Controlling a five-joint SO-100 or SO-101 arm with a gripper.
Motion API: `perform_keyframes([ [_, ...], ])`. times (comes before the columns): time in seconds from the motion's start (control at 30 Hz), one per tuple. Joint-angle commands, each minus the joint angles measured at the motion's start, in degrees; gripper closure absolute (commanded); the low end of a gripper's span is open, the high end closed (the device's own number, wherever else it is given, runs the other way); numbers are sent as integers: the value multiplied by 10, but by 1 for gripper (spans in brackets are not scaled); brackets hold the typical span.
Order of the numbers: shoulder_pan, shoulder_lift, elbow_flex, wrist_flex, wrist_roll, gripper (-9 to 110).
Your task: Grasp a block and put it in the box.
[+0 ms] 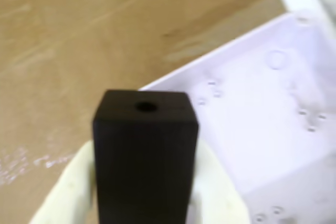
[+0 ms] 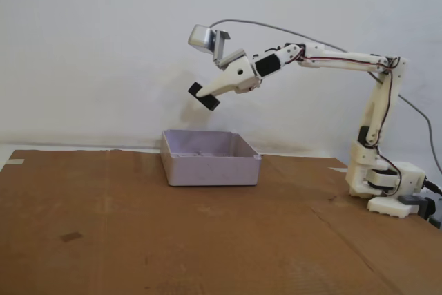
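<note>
A: Where does the box sit?

B: On the bench, near its middle in the fixed view. The arm's base stands well apart at the box's 3 o'clock.

A: And the arm?

B: It reaches from the base toward 9 o'clock, ending in the tool, which hangs above the box at about its 12 o'clock, well clear of the rim.

A: The block?

B: Between the tool's fingers, tilted. In the wrist view the block fills the lower centre, with the box at its 2 o'clock and bare bench at 10 o'clock.

White wall, brown cardboard tabletop
</note>
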Motion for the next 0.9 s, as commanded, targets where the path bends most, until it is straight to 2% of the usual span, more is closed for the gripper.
perform_keyframes([
  [0.0,38,75,-36,-16,-8,100],
  [0.3,62,75,33,-22,-10,100],
  [0.5,57,74,81,-22,-62,100],
  [0.67,59,72,112,-23,-68,100],
  [0.87,60,27,93,-23,-69,100],
])
